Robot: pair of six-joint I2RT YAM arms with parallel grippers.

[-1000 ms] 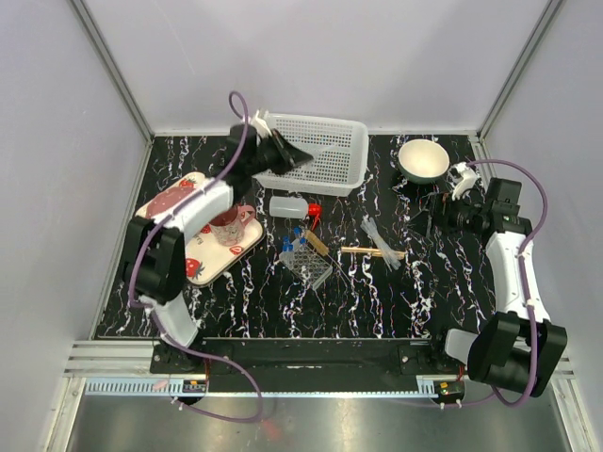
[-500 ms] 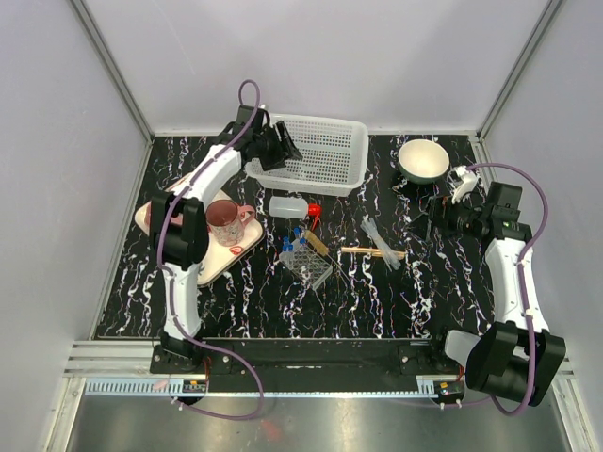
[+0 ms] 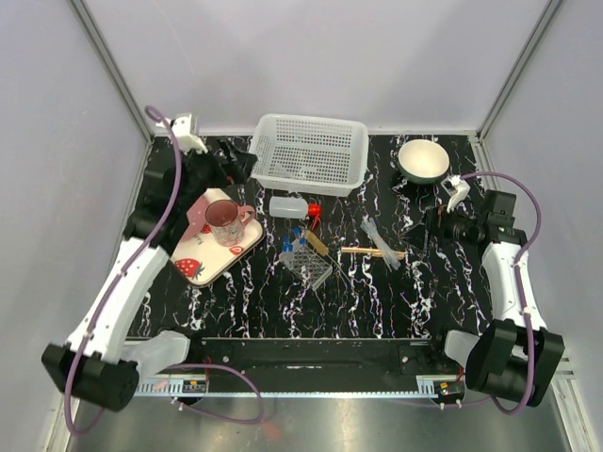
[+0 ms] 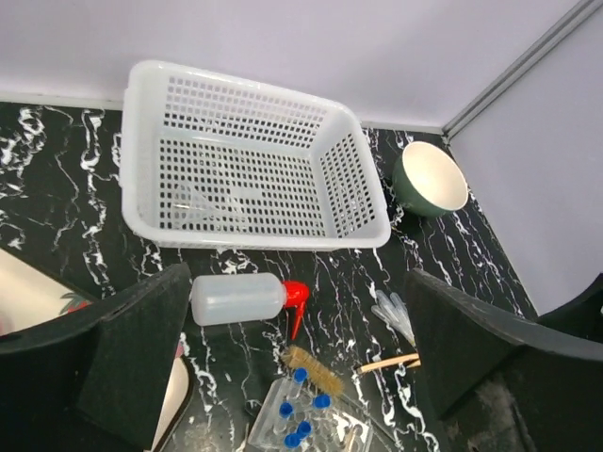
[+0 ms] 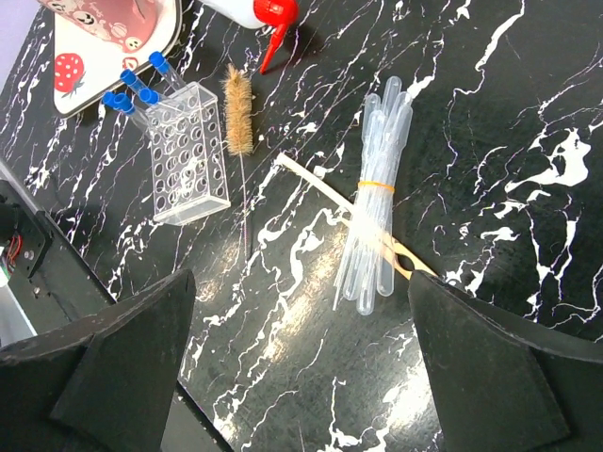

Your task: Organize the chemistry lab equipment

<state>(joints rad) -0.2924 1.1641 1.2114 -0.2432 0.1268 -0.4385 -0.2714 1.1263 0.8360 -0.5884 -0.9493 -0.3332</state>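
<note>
Black marble-patterned table (image 3: 396,292) carries the lab gear in its middle: the red-capped bottle (image 4: 237,298) lies on its side just in front of the white basket (image 4: 349,188), inside which a small clear funnel (image 4: 201,202) shows faintly. Nearer the arms, the tube rack (image 5: 188,155) stands upright with blue-capped test tubes (image 5: 141,85) sticking out, a bristle brush (image 5: 237,118) just beside it. Right of that, banded pipettes (image 5: 377,188) cross thin wooden sticks (image 5: 316,182). Left gripper (image 3: 237,160) hovers left of the basket, jaws spread wide and empty; right gripper (image 3: 426,224) hangs near the pipettes, jaws likewise wide apart, holding nothing.
</note>
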